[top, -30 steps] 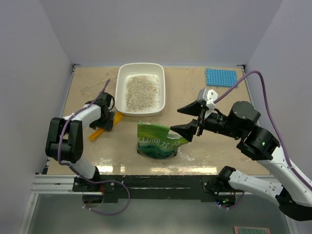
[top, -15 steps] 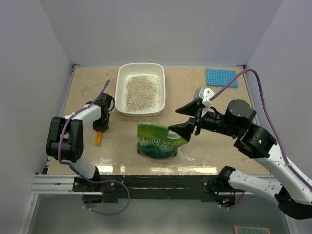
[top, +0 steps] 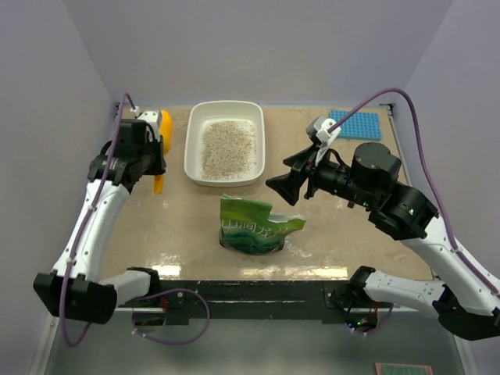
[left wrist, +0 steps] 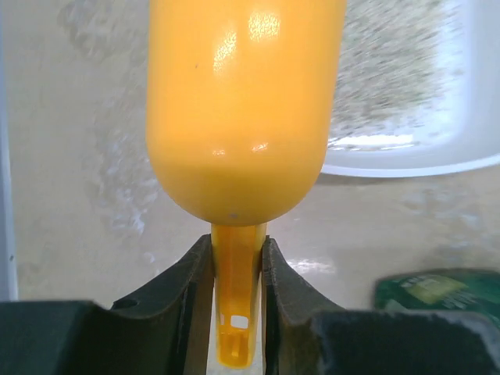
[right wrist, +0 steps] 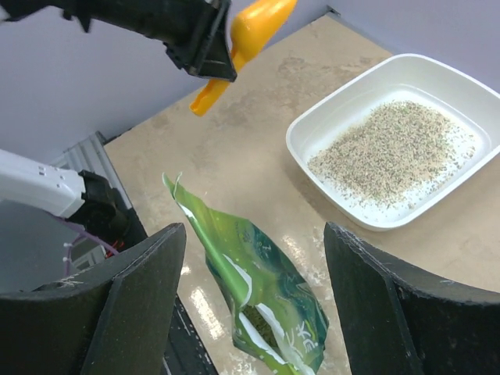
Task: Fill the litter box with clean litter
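The white litter box (top: 194,158) sits at the back centre of the table with a layer of beige-grey litter (top: 227,146) in it; it also shows in the right wrist view (right wrist: 312,133). A green bag (top: 254,227) lies open on the table in front of it, with litter showing inside (right wrist: 269,328). My left gripper (top: 159,156) is shut on the handle of an orange-yellow scoop (left wrist: 242,101) and holds it in the air left of the box. My right gripper (top: 291,173) is open and empty, above the bag's right side.
A small blue studded mat (top: 355,124) lies at the back right corner. Loose grains and smears mark the tabletop (top: 312,234). Grey walls close in the table at the back and both sides.
My left arm has lifted the scoop off the table and raised it up and back, left of the box. My right gripper has moved back a little.
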Tool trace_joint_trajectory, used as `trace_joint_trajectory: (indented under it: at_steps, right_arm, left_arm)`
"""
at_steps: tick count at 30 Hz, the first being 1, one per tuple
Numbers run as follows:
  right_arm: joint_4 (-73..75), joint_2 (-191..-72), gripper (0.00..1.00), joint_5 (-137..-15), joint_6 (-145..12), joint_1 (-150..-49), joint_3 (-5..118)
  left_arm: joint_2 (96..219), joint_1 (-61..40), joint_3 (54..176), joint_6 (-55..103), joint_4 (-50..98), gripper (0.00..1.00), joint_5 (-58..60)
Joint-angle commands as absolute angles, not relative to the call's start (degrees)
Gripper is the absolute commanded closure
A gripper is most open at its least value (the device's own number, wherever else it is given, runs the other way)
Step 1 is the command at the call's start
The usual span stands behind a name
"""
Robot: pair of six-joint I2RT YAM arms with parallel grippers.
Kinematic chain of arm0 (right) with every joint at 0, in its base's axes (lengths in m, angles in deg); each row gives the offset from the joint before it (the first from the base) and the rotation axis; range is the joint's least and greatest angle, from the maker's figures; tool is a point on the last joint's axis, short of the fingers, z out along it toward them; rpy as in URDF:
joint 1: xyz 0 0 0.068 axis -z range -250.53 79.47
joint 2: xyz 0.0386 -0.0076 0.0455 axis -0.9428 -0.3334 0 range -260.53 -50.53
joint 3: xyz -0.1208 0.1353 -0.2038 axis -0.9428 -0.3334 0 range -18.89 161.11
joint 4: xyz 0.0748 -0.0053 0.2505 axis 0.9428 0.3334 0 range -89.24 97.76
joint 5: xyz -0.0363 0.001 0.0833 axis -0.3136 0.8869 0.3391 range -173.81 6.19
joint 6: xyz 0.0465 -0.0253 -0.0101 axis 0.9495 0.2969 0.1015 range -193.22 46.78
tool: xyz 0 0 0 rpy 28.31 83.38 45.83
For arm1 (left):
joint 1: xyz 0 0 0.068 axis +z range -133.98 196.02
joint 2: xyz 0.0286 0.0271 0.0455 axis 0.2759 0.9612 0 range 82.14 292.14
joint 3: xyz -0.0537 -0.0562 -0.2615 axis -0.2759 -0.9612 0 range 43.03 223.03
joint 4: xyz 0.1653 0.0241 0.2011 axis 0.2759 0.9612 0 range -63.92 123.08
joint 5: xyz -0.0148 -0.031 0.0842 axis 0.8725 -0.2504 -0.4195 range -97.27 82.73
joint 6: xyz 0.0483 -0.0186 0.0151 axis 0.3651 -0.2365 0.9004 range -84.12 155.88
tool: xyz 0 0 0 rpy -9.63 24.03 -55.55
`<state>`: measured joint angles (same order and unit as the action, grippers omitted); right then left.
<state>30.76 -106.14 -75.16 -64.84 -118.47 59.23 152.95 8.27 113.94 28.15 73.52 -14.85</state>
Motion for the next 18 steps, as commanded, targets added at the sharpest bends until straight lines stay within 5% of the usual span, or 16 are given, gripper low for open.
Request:
trace_joint_trajectory:
  at_steps: [1,10,18]
  right_arm:
    - [32.75,-106.51,0.24,-76.69,-63.11,-118.6,64.85]
    - [32.31,-107.22,0.17,-66.08,-59.78,-118.52,71.63]
    - [22.66,-110.11,0.17,-58.94,-56.61,-118.6,70.49]
  left_arm:
    - [147.1,8.54,119.4,29.02,75.3,1.0,3.93]
    - [138.49,8.28,116.69,19.01,55.74,1.0,37.95]
    - [134.36,6.35,108.08,-2.34,29.36,1.0,51.96]
